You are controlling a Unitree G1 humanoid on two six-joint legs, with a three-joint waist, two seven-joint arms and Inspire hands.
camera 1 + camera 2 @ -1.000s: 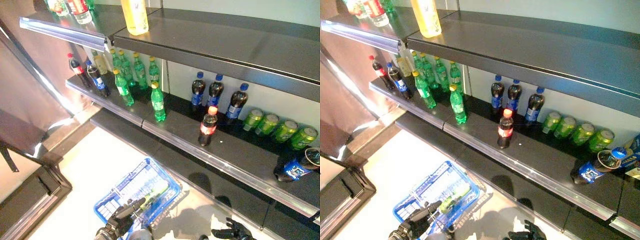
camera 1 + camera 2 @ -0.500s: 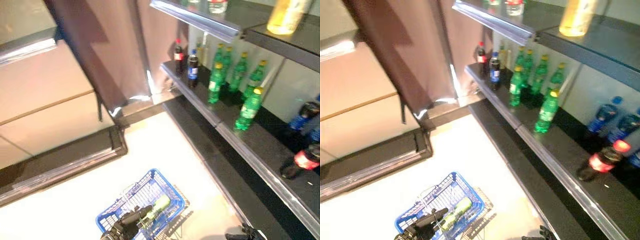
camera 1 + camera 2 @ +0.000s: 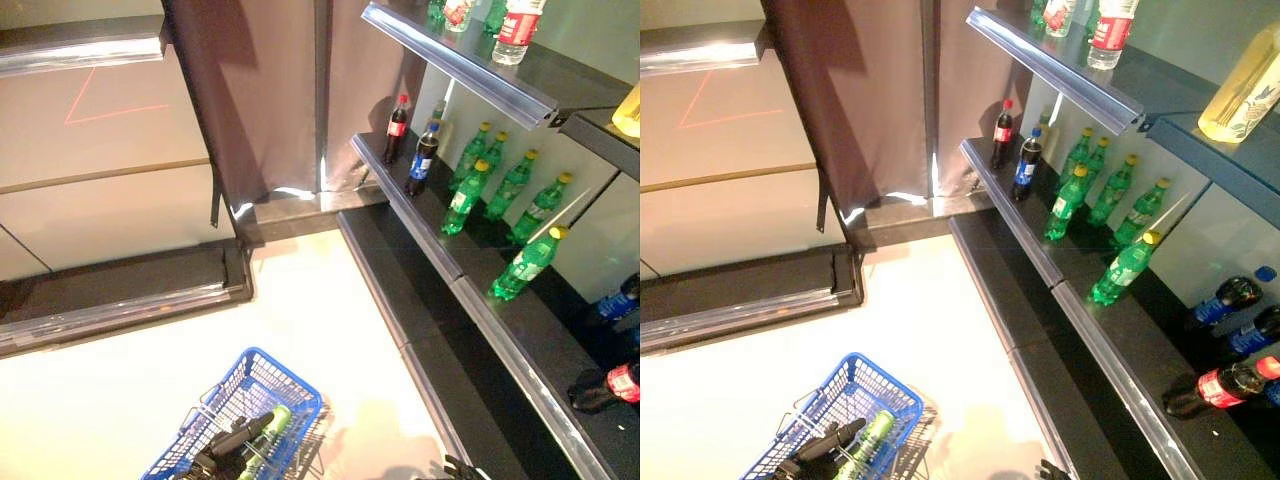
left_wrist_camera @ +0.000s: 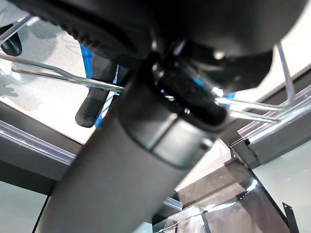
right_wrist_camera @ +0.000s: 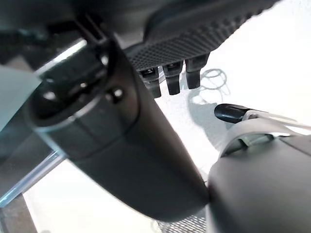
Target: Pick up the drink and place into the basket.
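Your left hand (image 3: pixel 222 452) had its fingers curled round the wire handle (image 4: pixel 58 77) of the blue mesh basket (image 3: pixel 285 392), where the green plastic drink bottle (image 3: pixel 262 431) lay flat, its long axis running corner to corner; I cannot tell your right hand's (image 3: pixel 462 468) state.

At the lower edge of the left eye view I see the blue basket (image 3: pixel 262 382) cut off, its near side out of frame. The left hand (image 3: pixel 222 455) covers much of the green bottle (image 3: pixel 270 421) inside it. Of the right hand (image 3: pixel 462 468) I see only fingertips at the bottom edge, too little to read its pose. At the right edge, a red-labelled bottle (image 3: pixel 610 384) standing on the shelf (image 3: pixel 470 290) is cropped.
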